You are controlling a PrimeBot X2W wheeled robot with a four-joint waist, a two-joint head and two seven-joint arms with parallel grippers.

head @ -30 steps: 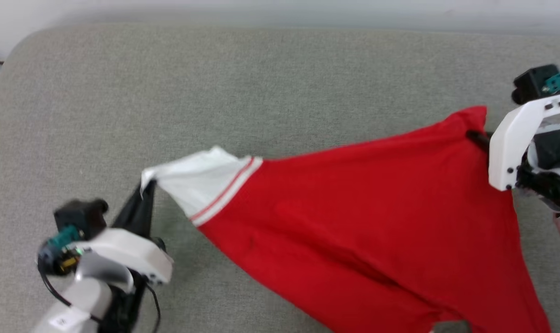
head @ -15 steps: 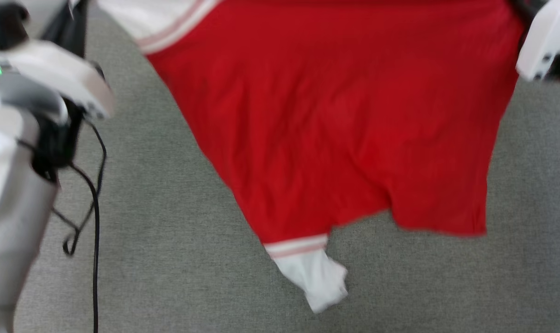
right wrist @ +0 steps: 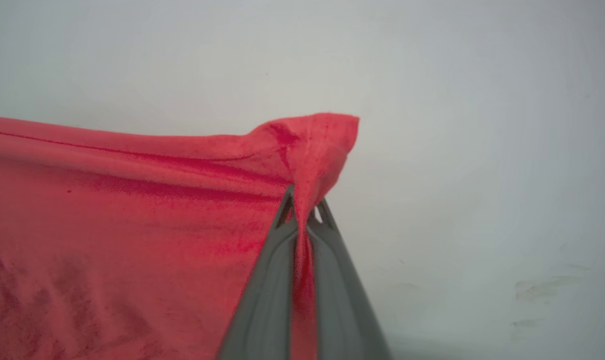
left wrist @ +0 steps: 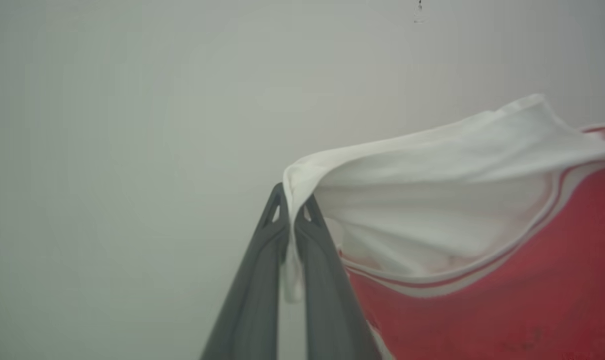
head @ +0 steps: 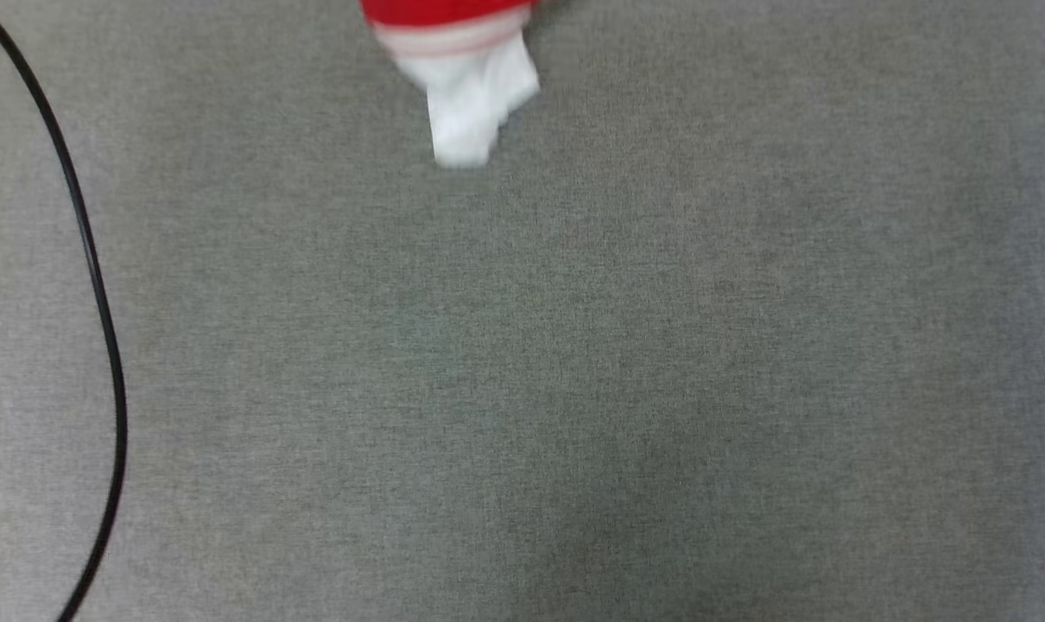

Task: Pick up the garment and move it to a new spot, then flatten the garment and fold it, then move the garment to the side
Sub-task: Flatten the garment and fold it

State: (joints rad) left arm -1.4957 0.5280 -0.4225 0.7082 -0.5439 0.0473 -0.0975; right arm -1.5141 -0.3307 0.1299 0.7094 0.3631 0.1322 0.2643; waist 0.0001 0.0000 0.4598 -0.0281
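The garment is a red shirt with white sleeves and red-striped seams. In the head view its lower white sleeve hangs down at the top edge over the grey surface. In the left wrist view my left gripper is shut on the edge of the other white sleeve, with red cloth stretching off to the right. In the right wrist view my right gripper is shut on a red corner of the garment, and the cloth spreads to the left. Both grips are seen against a pale wall.
A grey fabric surface spreads across the head view. A black cable curves down its left side.
The head view has swung downward, so the garment has slid up and mostly out of it. The hanging sleeve is now at the top edge. Both grippers stay shut on the cloth.
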